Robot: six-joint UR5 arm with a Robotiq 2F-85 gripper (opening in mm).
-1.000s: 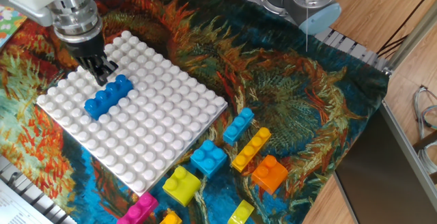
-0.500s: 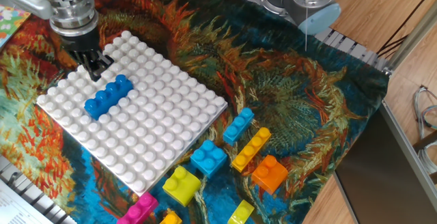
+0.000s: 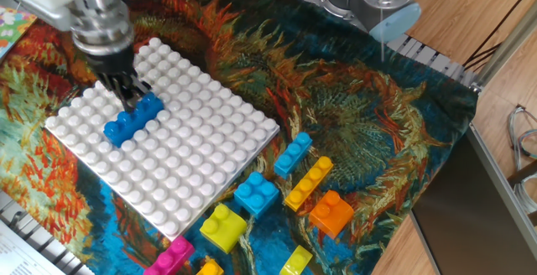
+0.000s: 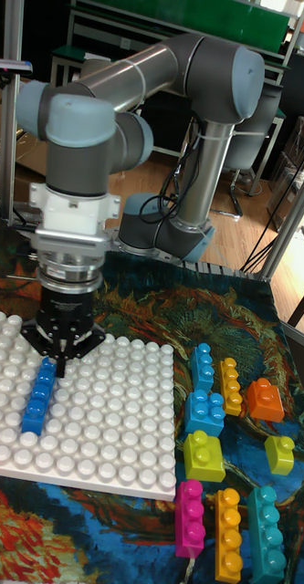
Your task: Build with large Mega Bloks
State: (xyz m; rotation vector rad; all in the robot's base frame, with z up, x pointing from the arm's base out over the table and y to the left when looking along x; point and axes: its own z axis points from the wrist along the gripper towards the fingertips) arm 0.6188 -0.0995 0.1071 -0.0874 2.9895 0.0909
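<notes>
Pretty busy tablecloth [image 3: 352, 107], all swirly orange and teal sunflowers, over a metal table [image 3: 503, 7]. Behind it there's metal shelving [image 4: 170, 23] and a wood floor [image 4: 234, 237].

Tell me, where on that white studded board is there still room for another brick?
Most of the white baseplate is bare: everything right of the dark blue brick. Crowded spots: beside that brick, where the gripper sits.

The arm [image 4: 183, 68] is a run of thick grey tubes with pale blue caps at the joints. A white block and a ribbed silver collar follow at the wrist. Below the collar the gripper [image 4: 59, 367] is black, with two thin fingers [image 3: 132, 97].
</notes>
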